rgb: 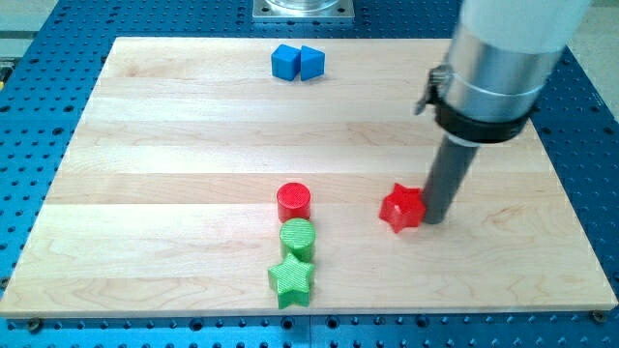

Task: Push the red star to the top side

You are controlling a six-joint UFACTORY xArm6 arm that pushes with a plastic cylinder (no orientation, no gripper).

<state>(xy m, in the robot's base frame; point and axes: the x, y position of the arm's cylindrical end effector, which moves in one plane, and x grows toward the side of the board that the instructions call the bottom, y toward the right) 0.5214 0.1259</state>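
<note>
Touching my tip (434, 218) at its left, the red star (402, 208) lies ungrasped.

A robotics lab, by every sign. The pale wooden board (193, 145) sits on a blue metal bench (580, 116) drilled with a regular grid of threaded holes — the sort of optical breadboard found in research rooms. A machined metal mounting plate (303, 10) is bolted at the view's top edge. The arm's silvery housing (493, 68) hangs over the board — bare industrial hardware, nothing domestic about it.
</note>
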